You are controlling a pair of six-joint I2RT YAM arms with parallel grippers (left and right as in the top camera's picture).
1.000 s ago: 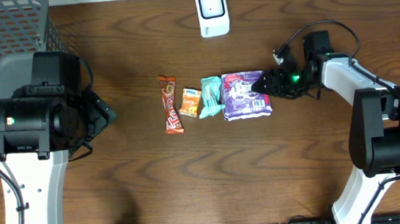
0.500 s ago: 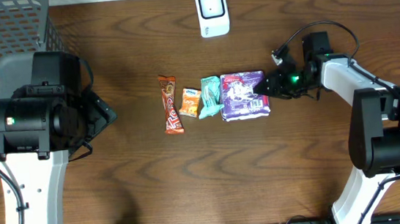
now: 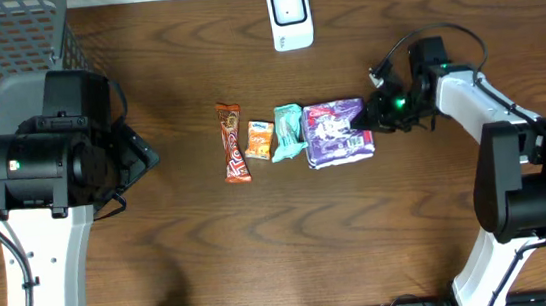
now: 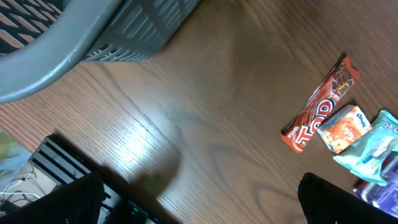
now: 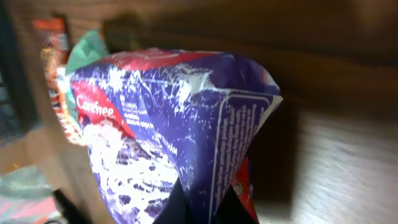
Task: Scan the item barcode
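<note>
The right gripper [image 3: 368,115] is pinching the purple packet [image 3: 336,133] by its right edge, jaws clamped on it (centre-right of the overhead frame); the left gripper [image 4: 205,202] is gaping wide, holding nothing.

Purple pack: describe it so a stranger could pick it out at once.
On the brown wooden table, near the white scanner, four packets lie in a row. The purple pack is at the row's end nearest the right gripper, which pinches its edge. It is the largest, and the only purple one, beside a teal pouch.
</note>
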